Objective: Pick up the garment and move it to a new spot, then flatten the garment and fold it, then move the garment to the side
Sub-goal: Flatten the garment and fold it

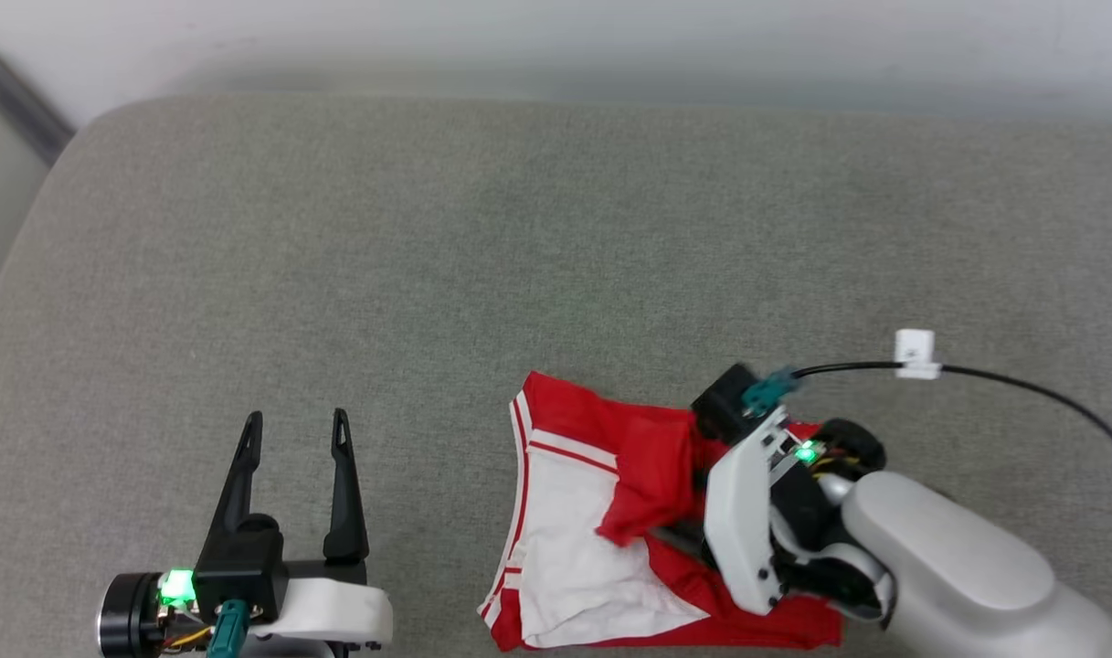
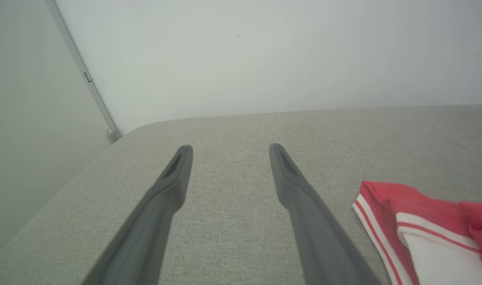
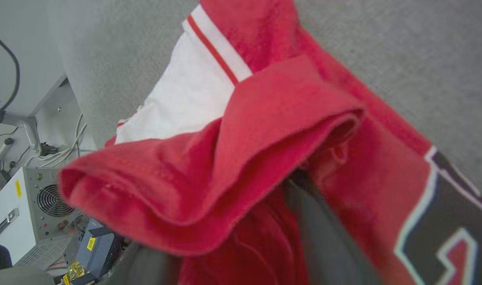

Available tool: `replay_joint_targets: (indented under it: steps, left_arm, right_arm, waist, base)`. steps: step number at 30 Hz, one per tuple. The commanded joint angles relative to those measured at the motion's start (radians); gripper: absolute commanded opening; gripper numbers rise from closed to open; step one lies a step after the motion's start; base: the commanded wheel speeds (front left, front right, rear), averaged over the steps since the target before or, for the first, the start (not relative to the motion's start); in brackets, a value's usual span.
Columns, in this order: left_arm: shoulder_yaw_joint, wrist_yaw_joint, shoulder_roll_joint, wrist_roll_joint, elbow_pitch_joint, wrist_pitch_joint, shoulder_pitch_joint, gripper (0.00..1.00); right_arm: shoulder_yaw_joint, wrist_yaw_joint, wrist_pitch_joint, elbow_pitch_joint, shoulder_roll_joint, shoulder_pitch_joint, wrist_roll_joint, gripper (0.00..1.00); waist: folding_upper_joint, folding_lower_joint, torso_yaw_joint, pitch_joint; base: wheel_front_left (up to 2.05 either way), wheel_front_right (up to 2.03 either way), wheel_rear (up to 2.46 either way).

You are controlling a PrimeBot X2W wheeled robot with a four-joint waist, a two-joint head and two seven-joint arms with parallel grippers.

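The garment point(image 1: 556, 539) lay crumpled at the near edge of the grey cushion point(image 1: 428, 228), right of the middle. A white panel with striped trim lay exposed and a fold of the red body was draped partly over it. Black lettering with a white outline showed in the right wrist view. That spot looked chosen to keep it within reach of both arms, with bare cushion beyond it for spreading it flat (a job not yet begun, judging by the folds). The left pincer point(image 1: 297, 416) stood well apart to the left, probably kept out of the way while the other arm worked.

That left pincer was spread wide, with nothing between its fingers. The right pincer point(image 1: 674, 530) lay low on the garment, its fingers point(image 3: 324, 237) pushed under a raised red fold. They stood well apart, and the fold was draped over them rather than pinched, so I took the pincer for open and gripping nothing. Farther back, a black cable point(image 1: 1021, 379) with a white clip point(image 1: 916, 355) trailed across the cushion from the wrist, and farthest off rose the pale wall point(image 1: 556, 37).
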Motion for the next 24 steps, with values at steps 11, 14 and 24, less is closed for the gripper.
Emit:
replay_joint_targets:
  steps: [11,14,24]
  left_arm:
    - [0.022,-0.007,-0.002,0.003,-0.009,-0.003,0.059,1.0]
    - [0.023,-0.007,-0.004,0.005,-0.011,-0.002,0.072,1.0]
    - [0.028,-0.008,-0.006,0.006,-0.02,-0.002,0.107,1.0]
  right_arm:
    - [-0.217,-0.001,-0.355,-0.074,-0.116,0.02,-0.085,1.0]
    - [-0.321,-0.001,-0.466,-0.056,-0.111,0.052,-0.175,1.0]
    - [-0.683,-0.001,-0.725,-0.096,0.008,0.269,-0.496,1.0]
  waist:
    - [0.0,-0.0001,-0.063,-0.091]
    - [0.0,-0.0001,-0.073,-0.109]
    - [0.0,-0.0001,-0.086,-0.145]
  base:
    - [0.0,0.0,0.0]
    - [0.0,0.0,0.0]
    - [0.0,0.0,0.0]
